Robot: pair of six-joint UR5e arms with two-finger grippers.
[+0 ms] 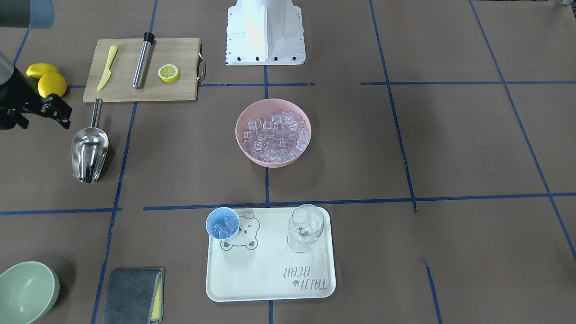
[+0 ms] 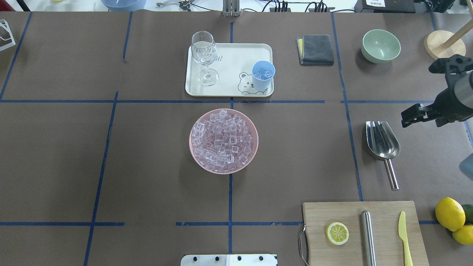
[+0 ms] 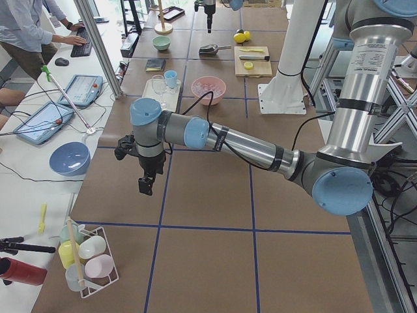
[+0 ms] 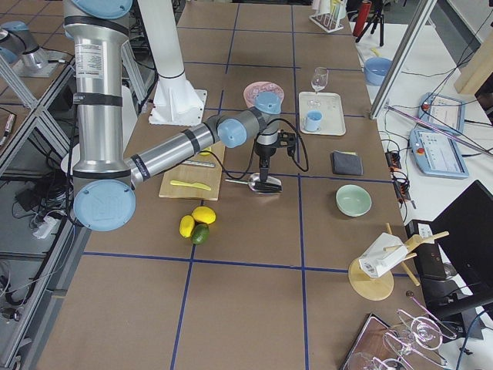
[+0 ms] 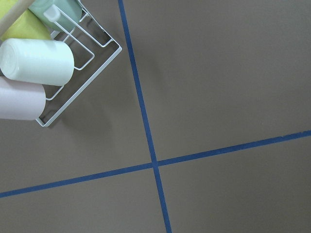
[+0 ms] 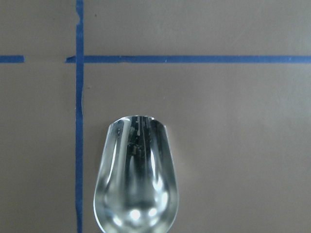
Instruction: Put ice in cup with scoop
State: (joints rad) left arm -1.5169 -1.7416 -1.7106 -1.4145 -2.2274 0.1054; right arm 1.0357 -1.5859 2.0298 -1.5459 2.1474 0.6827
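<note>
The steel scoop (image 1: 90,150) lies empty on the table, also in the overhead view (image 2: 382,140) and the right wrist view (image 6: 136,174). My right gripper (image 1: 45,122) hangs open above the scoop's bowl end and holds nothing; the overhead view shows it too (image 2: 422,121). The light-blue cup (image 1: 222,222) stands on a cream tray (image 1: 270,270) with a few ice cubes inside. More ice (image 1: 276,135) fills a pink bowl (image 1: 238,135) at the table's middle. My left gripper (image 3: 146,186) hangs over bare table far from these; it is open.
A clear stemmed glass (image 1: 306,227) shares the tray. A cutting board (image 1: 180,51) holds a steel cylinder, a lemon slice and a yellow knife. Lemons (image 1: 47,78), a green bowl (image 1: 27,292) and a grey cloth (image 1: 132,294) lie on my right side. A wire cup rack (image 5: 92,53) sits off to one side of my left gripper.
</note>
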